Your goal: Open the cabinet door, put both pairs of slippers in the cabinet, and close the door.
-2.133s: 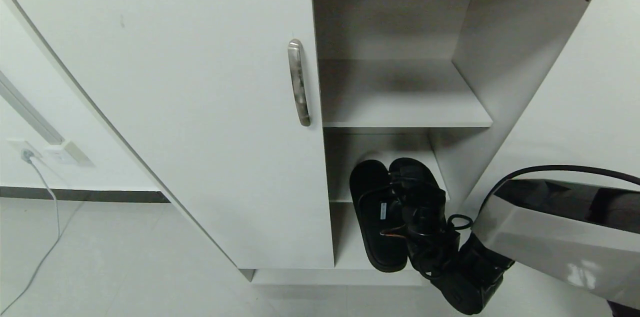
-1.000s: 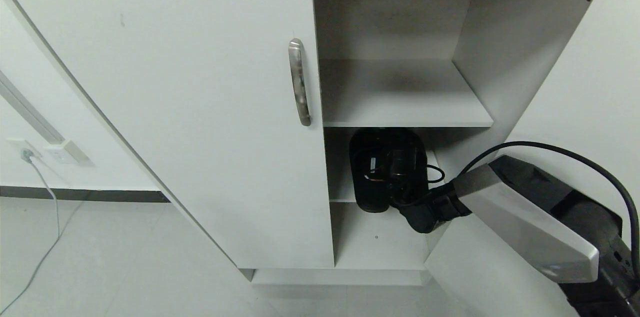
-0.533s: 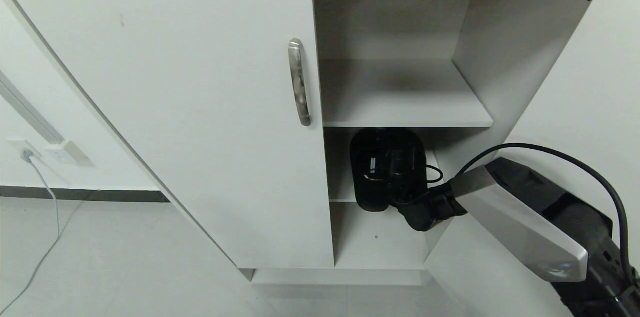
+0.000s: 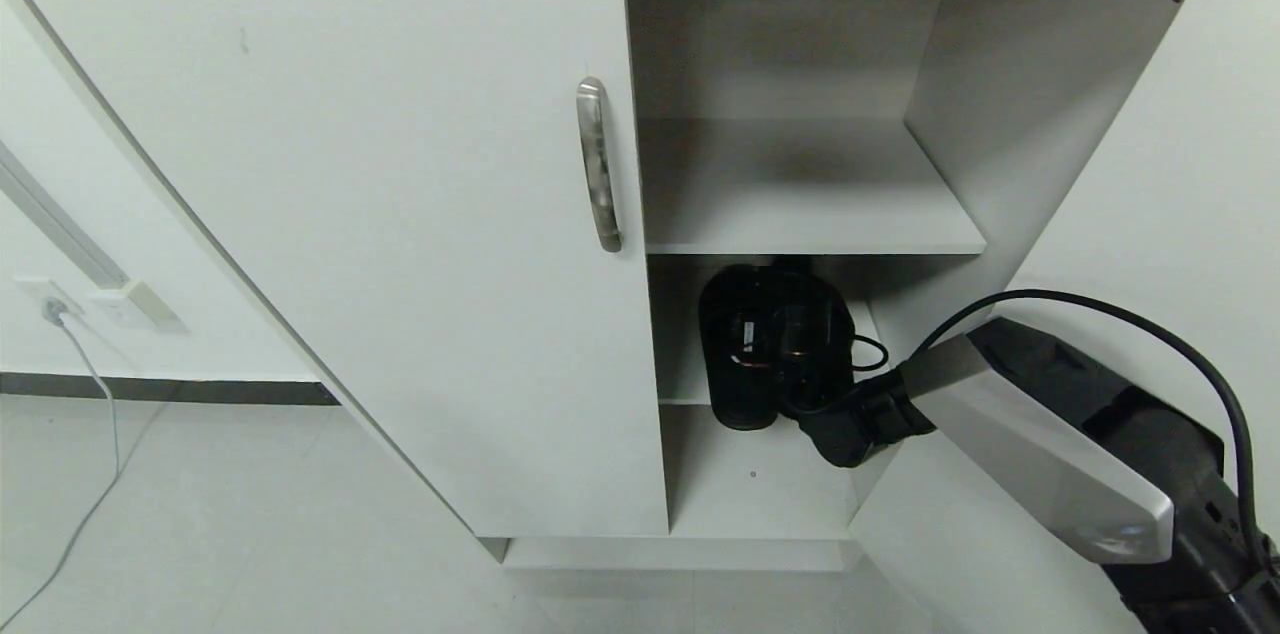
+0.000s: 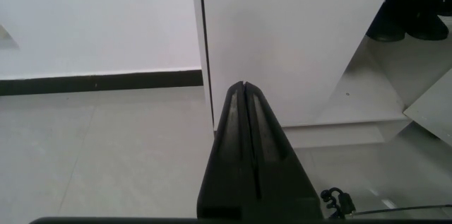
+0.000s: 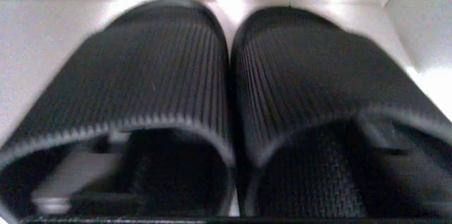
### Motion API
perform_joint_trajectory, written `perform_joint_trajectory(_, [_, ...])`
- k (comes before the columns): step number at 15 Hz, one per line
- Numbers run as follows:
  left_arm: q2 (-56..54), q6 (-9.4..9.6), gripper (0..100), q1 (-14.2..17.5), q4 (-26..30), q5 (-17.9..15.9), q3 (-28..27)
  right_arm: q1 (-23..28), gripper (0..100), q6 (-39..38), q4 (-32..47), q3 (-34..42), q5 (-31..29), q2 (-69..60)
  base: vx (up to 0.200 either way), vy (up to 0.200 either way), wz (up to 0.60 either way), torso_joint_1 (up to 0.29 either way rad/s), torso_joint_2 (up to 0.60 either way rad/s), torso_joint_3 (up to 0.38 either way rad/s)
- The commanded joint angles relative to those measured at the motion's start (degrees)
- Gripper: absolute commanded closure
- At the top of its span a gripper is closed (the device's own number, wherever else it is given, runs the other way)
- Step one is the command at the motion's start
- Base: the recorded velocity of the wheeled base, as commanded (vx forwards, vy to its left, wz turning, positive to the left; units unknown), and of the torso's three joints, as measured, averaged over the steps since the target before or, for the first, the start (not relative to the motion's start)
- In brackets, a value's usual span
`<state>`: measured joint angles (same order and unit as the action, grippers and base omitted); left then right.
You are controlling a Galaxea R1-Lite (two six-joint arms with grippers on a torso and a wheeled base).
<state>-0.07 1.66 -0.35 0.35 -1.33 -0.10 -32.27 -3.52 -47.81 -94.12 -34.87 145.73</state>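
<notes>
as slippers (image 4: 765, 344) sit on shelf (image 4: 680, 376), right gripper (image 4: 825, 404) at their near end (grip unclear).

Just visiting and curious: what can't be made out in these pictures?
Right gripper: head view, black against the black slippers.
Slippers' far ends: head view, tucked under the shelf.
Whatever lies behind the closed left door: head view.
Slippers' near ends: right wrist view, cut off by the edge.
</notes>
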Motion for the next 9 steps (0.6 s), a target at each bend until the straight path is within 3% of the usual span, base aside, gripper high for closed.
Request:
perform_joint_trajectory(1, [0.07, 0.01, 100, 0.0, 0.0, 0.01, 0.01, -0.34, 0, -0.17, -0.7, 4.39, -0.03, -2.55, 0.0, 0.0, 0.0, 0.0, 0.0, 0.0])
perform_joint_trajectory(7, [0.07, 0.01, 100, 0.0, 0.0, 0.01, 0.01, -3.42, 0, -0.17, -8.79, 20.12, -0.03, -12.48, 0.0, 0.0, 0.0, 0.0, 0.0, 0.0])
perform_joint_trajectory(9, [0.07, 0.01, 100, 0.0, 0.0, 0.01, 0.01, -5.7, 0, -0.17, -12.57, 29.26, -0.03, -17.05, 0.0, 0.0, 0.0, 0.0, 0.0, 0.0])
